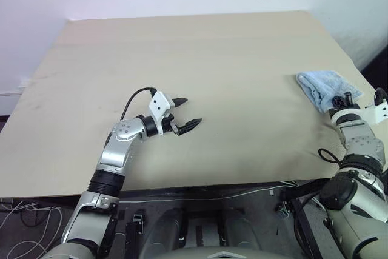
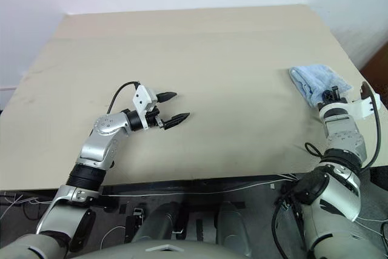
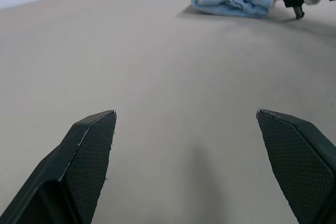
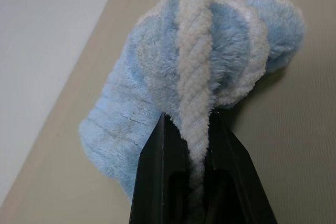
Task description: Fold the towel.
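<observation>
A: What's my left hand (image 1: 183, 114) doing?

B: Spread wide and holding nothing, hovering over bare worktop (image 1: 230, 59). The towel (image 1: 324, 87) sits well off to its right, near the worktop's right edge.

A: And my right hand (image 4: 195, 129)?

B: Pinched narrow on the towel. In my right wrist view the white corded edging runs down between my two fingers (image 4: 157, 182), with the blue pile bunched just ahead of them. The rest lies as a folded bundle on the worktop right in front of that hand.

A: What could go wrong from here?

B: I'd judge the grip thin: I have only the edging, not a full fold of cloth, so a quick pull could slip the cord out of my fingers. The bundle is also close to the edge, so a drag outward could tip it off the worktop. And my left hand is far from the cloth, so spreading it flat one-handed could leave it twisted
</observation>
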`<state>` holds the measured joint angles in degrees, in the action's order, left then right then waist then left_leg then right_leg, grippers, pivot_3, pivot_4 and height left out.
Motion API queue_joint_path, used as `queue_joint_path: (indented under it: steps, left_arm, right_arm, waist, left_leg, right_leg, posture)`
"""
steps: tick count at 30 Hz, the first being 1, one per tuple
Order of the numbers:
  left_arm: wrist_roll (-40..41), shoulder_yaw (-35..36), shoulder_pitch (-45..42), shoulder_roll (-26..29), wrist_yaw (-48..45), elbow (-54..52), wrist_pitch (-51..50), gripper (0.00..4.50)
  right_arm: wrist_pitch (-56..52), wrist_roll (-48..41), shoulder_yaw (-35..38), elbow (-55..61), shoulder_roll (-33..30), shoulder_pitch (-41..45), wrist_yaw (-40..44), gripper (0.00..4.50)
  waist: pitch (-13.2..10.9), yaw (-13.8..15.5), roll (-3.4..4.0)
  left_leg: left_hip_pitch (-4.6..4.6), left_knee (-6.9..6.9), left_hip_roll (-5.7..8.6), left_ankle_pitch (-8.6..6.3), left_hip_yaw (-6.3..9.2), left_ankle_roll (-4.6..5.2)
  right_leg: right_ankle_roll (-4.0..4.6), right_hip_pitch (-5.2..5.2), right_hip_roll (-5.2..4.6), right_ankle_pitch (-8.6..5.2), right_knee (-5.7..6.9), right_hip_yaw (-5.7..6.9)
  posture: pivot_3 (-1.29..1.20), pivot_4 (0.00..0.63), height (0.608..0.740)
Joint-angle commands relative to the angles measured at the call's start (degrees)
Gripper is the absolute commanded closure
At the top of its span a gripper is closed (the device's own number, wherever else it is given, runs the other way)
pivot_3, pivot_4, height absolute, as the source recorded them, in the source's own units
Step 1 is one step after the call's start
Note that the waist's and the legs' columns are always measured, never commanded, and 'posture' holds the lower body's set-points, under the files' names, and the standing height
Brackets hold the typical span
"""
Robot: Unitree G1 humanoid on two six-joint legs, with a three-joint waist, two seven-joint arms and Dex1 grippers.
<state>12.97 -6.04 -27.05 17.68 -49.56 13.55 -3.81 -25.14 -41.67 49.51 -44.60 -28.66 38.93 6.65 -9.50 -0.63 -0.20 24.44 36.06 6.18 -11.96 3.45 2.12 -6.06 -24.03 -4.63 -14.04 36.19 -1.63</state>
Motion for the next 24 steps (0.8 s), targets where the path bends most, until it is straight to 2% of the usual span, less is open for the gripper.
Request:
queue_joint_path:
  steps: [1, 9, 11, 16, 20, 24]
  left_arm:
    - [-0.26, -0.04, -0.83, -0.67, 0.08, 0.56, 2.02, 0.0]
    - [-0.22, -0.05, -2.39, -1.78, -1.03, 4.52, 4.21, 0.0]
    - [0.2, 0.72, -3.02, -2.2, -0.53, 5.17, 4.58, 0.0]
    - [3.39, 3.62, -4.4, -3.6, 0.79, 5.42, 2.21, 0.0]
    - [5.39, 3.88, -3.83, -3.29, -0.35, 2.99, -1.52, 0.0]
    - [10.59, 3.37, -1.44, -1.83, -4.54, -4.51, -9.07, 0.0]
  right_arm:
    - [-3.09, -2.38, -0.15, 4.32, 0.25, -1.49, -0.55, 3.35]
    - [-7.28, -5.98, 0.41, 11.52, 1.61, -5.04, -2.4, 0.57]
    - [-11.67, -9.09, 0.97, 14.45, 0.76, -7.11, -0.53, 0.04]
    - [-23.33, -15.09, -4.9, 29.3, 0.04, -16.59, 9.99, 0.04]
    - [-32.95, -21.37, -8.22, 41.03, -4.45, -25.11, 19.09, 0.04]
    - [-31.77, -18.24, -13.14, 47.02, -10.32, -29.56, 27.11, 0.04]
  waist:
    - [0.0, -0.05, 0.01]
    - [0.01, -0.03, 0.03]
    - [0.01, 0.22, 0.02]
    - [0.02, 0.1, 0.04]
    - [0.04, -0.03, 0.08]
    - [0.03, -0.18, 0.08]
  left_leg:
    - [0.0, -0.01, 0.0, 0.0, 0.0, 0.0]
    - [-0.01, -0.02, -0.01, 0.0, 0.0, 0.0]
    - [0.0, -0.01, 0.0, 0.0, 0.0, 0.0]
    - [0.02, -0.01, 0.0, -0.01, 0.01, 0.03]
    - [0.01, 0.01, -0.01, -0.01, 0.01, 0.03]
    - [0.02, 0.05, -0.02, -0.02, 0.01, 0.04]
  right_leg:
    - [0.0, -0.01, 0.0, 0.0, 0.0, -0.01]
    - [0.0, -0.02, 0.01, 0.0, 0.02, -0.01]
    - [0.0, -0.02, 0.0, 0.0, 0.01, 0.0]
    - [-0.01, -0.02, -0.01, 0.0, 0.0, 0.01]
    - [-0.02, -0.02, 0.0, -0.01, 0.02, 0.01]
    - [-0.02, 0.01, -0.01, -0.01, -0.01, 0.02]
  posture:
    - [0.0, 0.15, 0.74]
    - [0.0, 0.15, 0.74]
    - [0.0, 0.15, 0.74]
    - [0.0, 0.15, 0.74]
    - [0.0, 0.15, 0.74]
    - [0.0, 0.15, 0.74]
